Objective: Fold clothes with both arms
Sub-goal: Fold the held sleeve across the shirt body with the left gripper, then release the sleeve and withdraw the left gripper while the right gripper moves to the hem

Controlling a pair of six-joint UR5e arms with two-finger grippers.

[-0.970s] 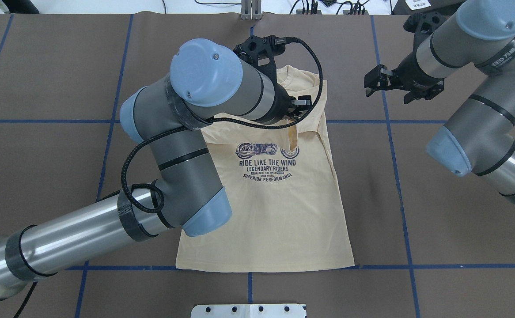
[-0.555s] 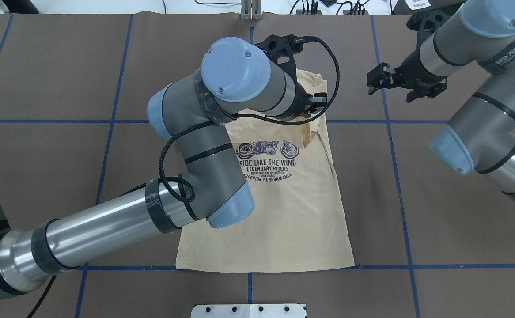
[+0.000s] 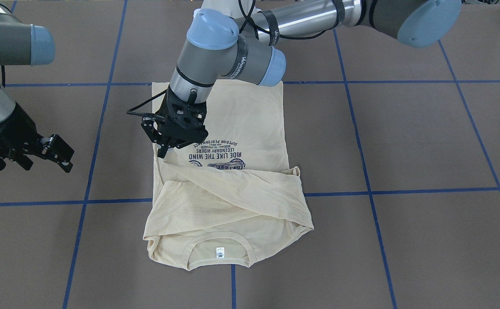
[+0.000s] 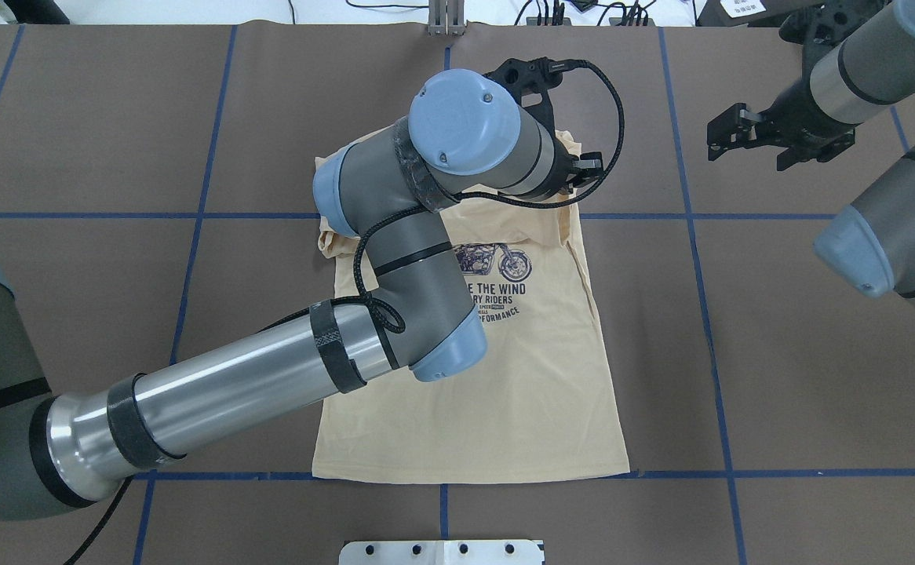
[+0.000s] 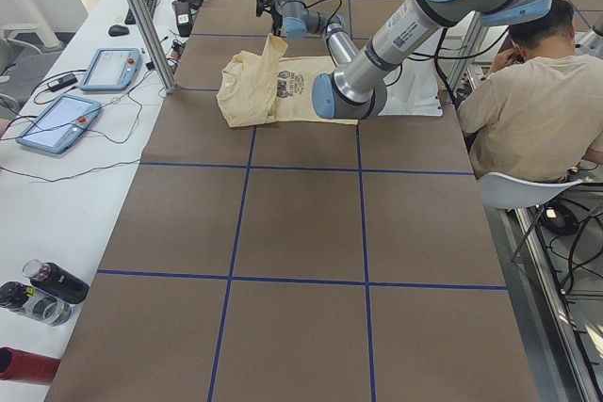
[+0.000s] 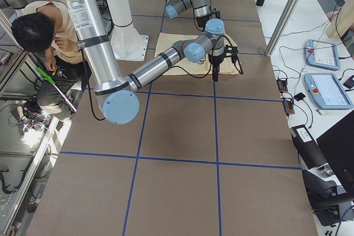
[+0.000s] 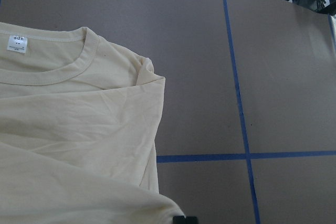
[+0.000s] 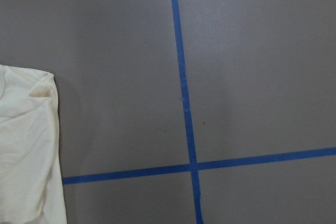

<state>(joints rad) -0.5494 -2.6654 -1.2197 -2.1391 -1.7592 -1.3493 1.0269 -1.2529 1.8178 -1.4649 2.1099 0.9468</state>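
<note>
The pale cream shirt [image 3: 241,111] lies flat on the table, print up, its collar and white neck label [image 3: 220,252] at the far end from the robot. One sleeve [image 3: 233,178] is folded across the chest. My left gripper [image 3: 163,151] hovers well above the shirt's edge beside the print, shut on that sleeve's end. In the overhead view the left gripper [image 4: 585,167] sits at the shirt's [image 4: 504,392] upper right corner. In the left wrist view the fabric [image 7: 79,129] rises to a black fingertip [image 7: 184,219]. My right gripper [image 4: 716,141] hangs open over bare table, well off the shirt.
Blue tape lines [image 4: 693,216] grid the brown table cover. A white plate [image 4: 442,552] sits at the near edge. A seated person [image 5: 528,110] is beside the table. Tablets [image 5: 57,120] and bottles [image 5: 47,284] lie on the side bench.
My left arm has moved a little to the right and down, keeping the sleeve it holds raised. The right gripper has drawn back to the right, away from the shirt.
</note>
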